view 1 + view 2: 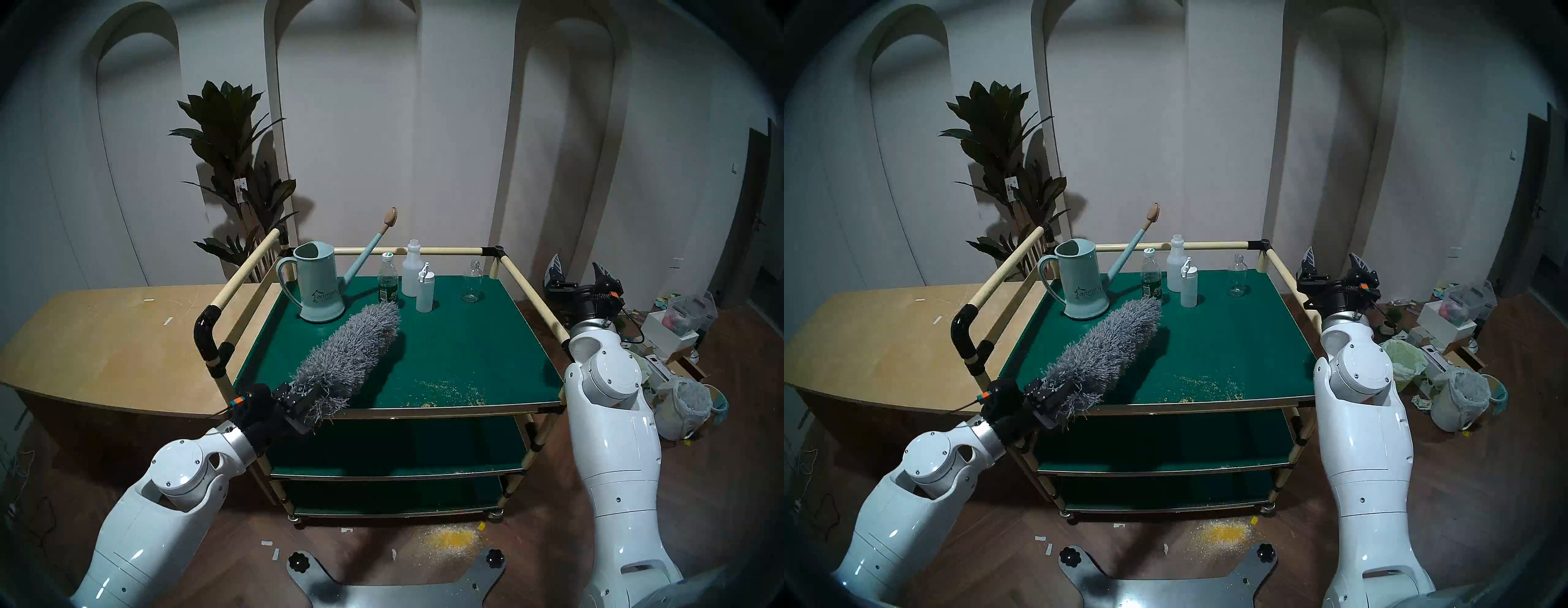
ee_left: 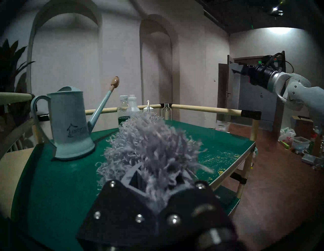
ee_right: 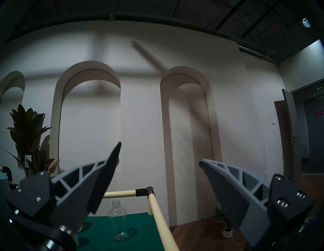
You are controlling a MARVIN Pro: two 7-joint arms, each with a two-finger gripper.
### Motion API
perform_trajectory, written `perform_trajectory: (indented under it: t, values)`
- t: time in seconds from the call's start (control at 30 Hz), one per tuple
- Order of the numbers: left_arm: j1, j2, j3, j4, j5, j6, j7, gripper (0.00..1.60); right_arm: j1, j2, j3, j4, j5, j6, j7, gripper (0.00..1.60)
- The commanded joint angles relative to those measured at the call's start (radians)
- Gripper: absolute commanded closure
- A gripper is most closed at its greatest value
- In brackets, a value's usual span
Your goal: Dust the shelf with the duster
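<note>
Over the shelf (image 1: 445, 352), the left end effector (image 1: 297, 405) squeezes the soft, light duster (image 1: 352, 352) by its shaggy near end; the right end effector (image 1: 1335, 267) is open, empty.

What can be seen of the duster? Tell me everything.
The duster is a long, shaggy grey microfibre brush, fluffy all round. The left pincer, shut on its near end, holds it slanted over the shelf, tip toward the watering can and bottles. Its handle is hidden; whether the strands touch the board is unclear.
</note>
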Motion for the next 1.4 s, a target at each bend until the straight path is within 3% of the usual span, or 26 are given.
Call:
perform_trajectory:
  t: [0.0, 0.27, 0.73, 1.37]
  values:
    - [-0.037, -0.081, 0.031, 0.038, 0.074, -0.014, 0.119, 1.6, 0.022, 0.001, -0.005, -0.024, -0.003, 0.0, -0.003, 0.0]
    - [-0.085, -0.081, 0.079, 0.096, 0.105, 0.026, 0.151, 1.6, 0.025, 0.012, 0.005, -0.015, 0.007, -0.001, -0.001, 0.0]
    - [-0.155, -0.09, 0.179, 0.118, 0.11, 0.087, 0.063, 1.6, 0.03, 0.027, 0.042, -0.008, 0.027, -0.001, 0.003, 0.0]
    - [-0.221, -0.121, 0.266, 0.13, 0.117, 0.149, -0.005, 1.6, 0.032, 0.047, 0.086, 0.008, 0.049, -0.004, 0.013, 0.0]
